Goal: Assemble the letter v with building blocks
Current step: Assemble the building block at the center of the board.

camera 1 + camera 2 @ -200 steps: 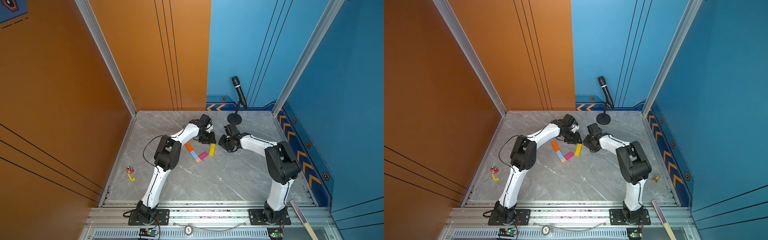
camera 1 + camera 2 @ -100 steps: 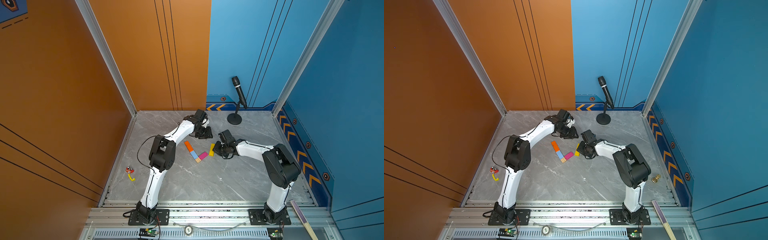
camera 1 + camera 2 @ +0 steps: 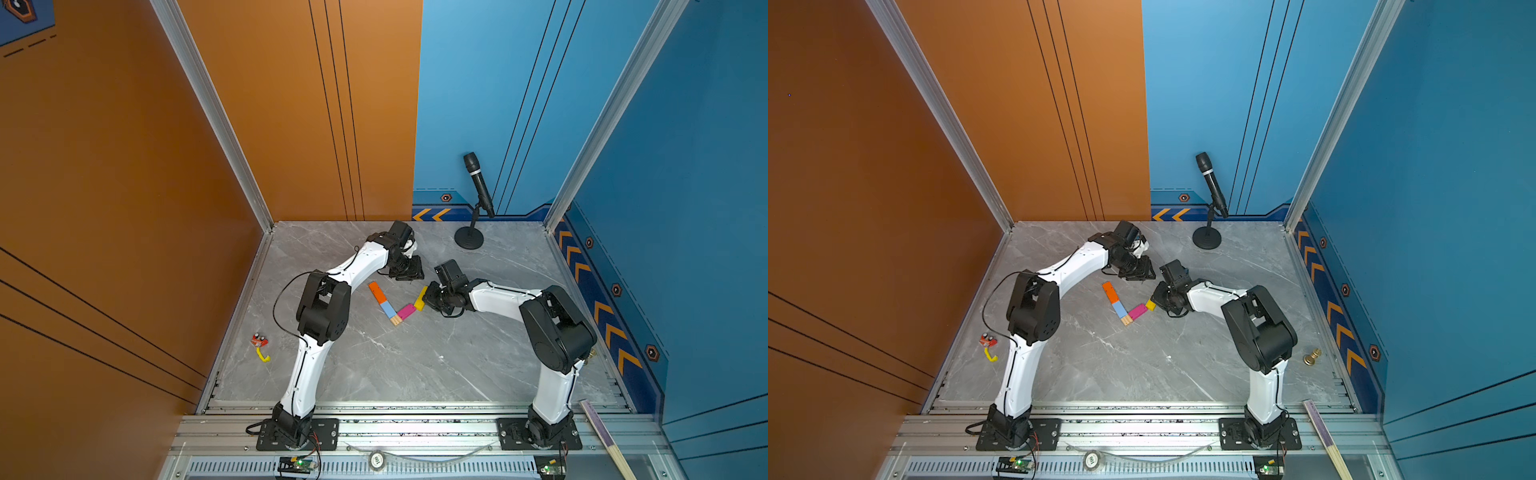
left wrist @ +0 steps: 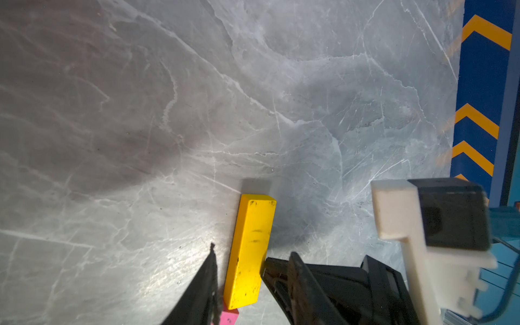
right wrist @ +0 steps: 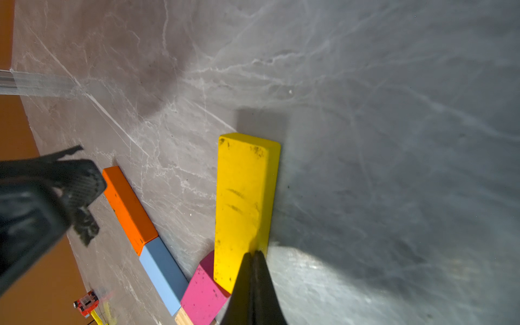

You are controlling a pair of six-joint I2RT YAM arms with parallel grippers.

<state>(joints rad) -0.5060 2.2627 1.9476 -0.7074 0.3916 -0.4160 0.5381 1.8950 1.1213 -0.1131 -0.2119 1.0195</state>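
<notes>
My right gripper, pinched closed and empty, touches the yellow block; my left gripper is partly open.

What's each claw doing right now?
Left claw: open, holding nothing.
Right claw: shut, empty, tips at the long yellow block's edge.

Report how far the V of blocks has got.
Done: orange block, blue block, wood block and pink block lie end to end, bent at the wood. In hand: the shut right gripper touches the yellow block, crooked at the pink one's end. To do: straighten the yellow block into line.
</notes>
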